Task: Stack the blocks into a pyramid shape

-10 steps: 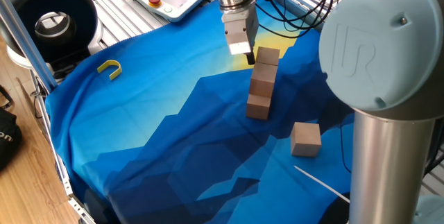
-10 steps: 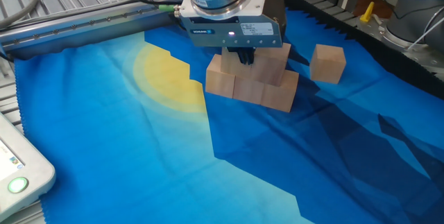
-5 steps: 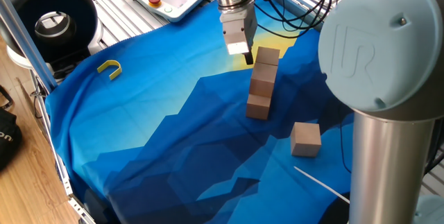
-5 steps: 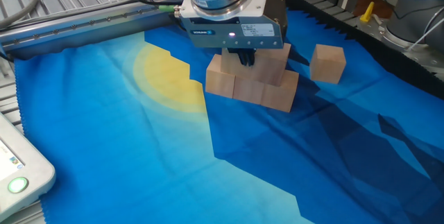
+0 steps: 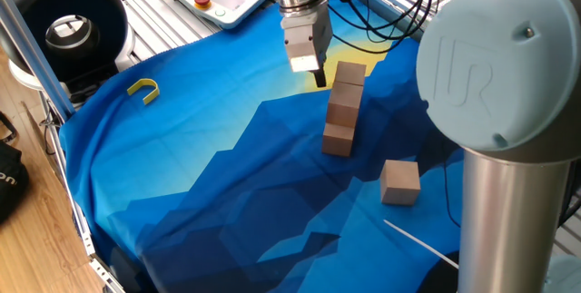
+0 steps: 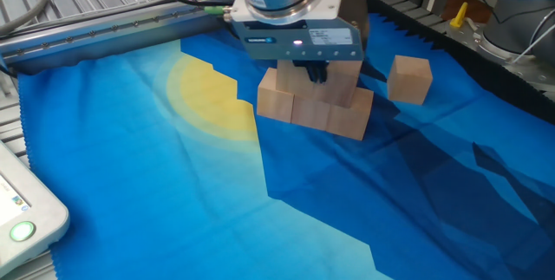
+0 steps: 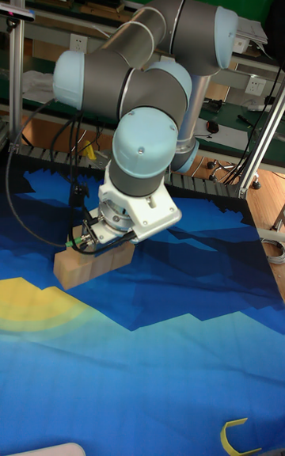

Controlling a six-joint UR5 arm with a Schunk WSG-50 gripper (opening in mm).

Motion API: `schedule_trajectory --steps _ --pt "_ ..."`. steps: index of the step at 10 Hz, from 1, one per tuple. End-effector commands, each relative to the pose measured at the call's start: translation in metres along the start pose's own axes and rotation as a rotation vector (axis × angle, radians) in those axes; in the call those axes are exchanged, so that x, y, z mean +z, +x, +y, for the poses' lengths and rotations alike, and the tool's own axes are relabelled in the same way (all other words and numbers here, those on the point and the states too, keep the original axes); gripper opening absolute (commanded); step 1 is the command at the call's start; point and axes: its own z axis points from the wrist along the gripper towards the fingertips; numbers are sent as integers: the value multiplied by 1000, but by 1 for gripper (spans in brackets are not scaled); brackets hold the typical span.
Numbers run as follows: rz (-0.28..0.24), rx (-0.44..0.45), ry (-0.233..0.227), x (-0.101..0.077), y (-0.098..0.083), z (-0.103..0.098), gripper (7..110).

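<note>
In one fixed view, the gripper (image 5: 319, 77) hangs in the upper middle of the frame, just beside the top of the stacked blocks (image 5: 342, 110), which read here as a narrow column. Its dark fingers (image 5: 320, 79) point down with nothing between them that I can make out, though how far apart they stand cannot be told from this angle. A loose block (image 5: 399, 181) sits well apart at lower right on the blue cloth (image 5: 200, 193) over the surface, and a small yellow U-shaped piece (image 5: 143, 90) lies at far left.

In the other fixed view, the same stack (image 6: 314, 100) spreads sideways — a bottom row of blocks touching one another with more set on top, the start of a pyramid. The gripper (image 6: 312, 73) hovers over the upper tier, partly hiding it, so the count up there is unclear. The loose block (image 6: 409, 79) stands to the right, near the stack but not touching.

In the tall fixed view, the arm (image 7: 142, 147) fills the middle and covers most of the stack (image 7: 87, 264); only a low tan edge shows at left, and the loose block is out of sight.

The cubes look rigid, light and smooth — best gripped squarely across two opposite flat faces at mid-height, since an off-centre pinch could twist one or nudge its neighbours.
</note>
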Motion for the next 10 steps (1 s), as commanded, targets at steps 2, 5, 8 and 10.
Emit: schedule_trajectory --steps 2,5,8,10 --pt "-29 5 -64 3 -3 40 7" --pt "-38 13 -46 15 -8 43 7" --pt "-49 19 -32 23 -15 39 7" --pt "-65 37 -21 34 -28 33 7"
